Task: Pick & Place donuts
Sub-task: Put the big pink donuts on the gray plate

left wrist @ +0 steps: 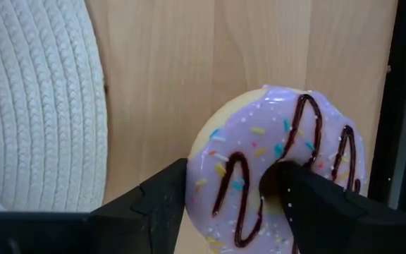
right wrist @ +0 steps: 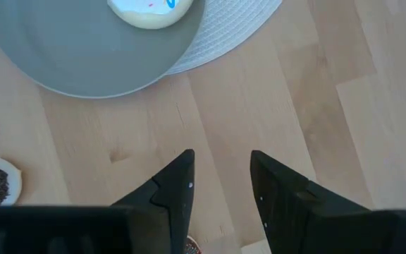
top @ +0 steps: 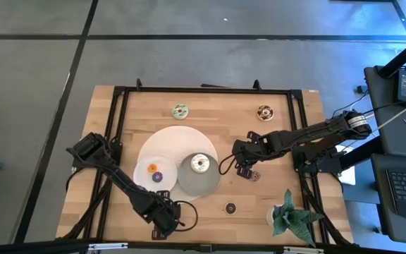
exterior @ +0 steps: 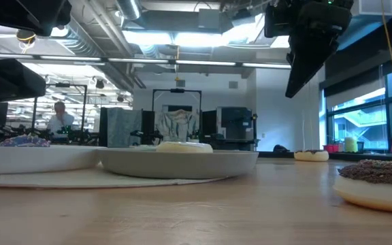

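the left gripper (left wrist: 235, 204) pinches one side of the purple-iced ring donut with chocolate drizzle (left wrist: 280, 176); lifted carelessly, it might twist loose. the right gripper (right wrist: 220, 180) hovers open, holding nothing.

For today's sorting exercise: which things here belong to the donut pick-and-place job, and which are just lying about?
Job: green donut; brown donut; white donut; purple donut, with the left gripper fingers around it; small donut.

Lying about: plant; mat.
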Robot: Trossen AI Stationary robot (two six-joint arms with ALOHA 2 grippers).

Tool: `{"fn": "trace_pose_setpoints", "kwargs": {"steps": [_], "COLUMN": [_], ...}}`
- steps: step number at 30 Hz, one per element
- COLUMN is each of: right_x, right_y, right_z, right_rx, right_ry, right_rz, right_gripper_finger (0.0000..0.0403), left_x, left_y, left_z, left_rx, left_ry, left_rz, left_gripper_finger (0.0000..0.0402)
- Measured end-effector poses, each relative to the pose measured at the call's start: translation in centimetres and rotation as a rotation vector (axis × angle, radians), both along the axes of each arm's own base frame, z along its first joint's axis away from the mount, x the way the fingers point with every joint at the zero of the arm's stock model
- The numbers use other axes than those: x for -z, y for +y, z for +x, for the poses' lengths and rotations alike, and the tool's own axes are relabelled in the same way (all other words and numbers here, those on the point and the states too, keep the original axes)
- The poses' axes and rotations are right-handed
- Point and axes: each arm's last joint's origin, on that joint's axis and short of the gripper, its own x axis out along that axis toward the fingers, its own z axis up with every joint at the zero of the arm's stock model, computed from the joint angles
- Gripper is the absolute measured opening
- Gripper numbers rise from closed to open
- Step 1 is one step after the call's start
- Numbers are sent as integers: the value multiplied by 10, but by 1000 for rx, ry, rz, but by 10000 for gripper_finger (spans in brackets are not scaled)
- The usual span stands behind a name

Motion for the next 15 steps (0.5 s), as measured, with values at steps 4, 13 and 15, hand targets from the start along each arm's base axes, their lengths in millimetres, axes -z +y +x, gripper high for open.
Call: {"fn": "trace_pose_setpoints", "kwargs": {"steps": [4,13,15], "right_x": [0,0,0], "right_y": [0,0,0], "right_z": [0,0,0], "right_rx": [0,0,1], "right_ry": [0,0,0], "right_rz": [0,0,1], "right_gripper_finger": [141,141,141], "left_x": [0,-13,-25], "left_y": [3,14,21], "left_z": [2,9,11], "left_rx": [-4,-6,-15], "left_ry": [0,-37,-77], "left_rz": [0,-11,-18], "left_gripper_finger": [173,54,35]}}
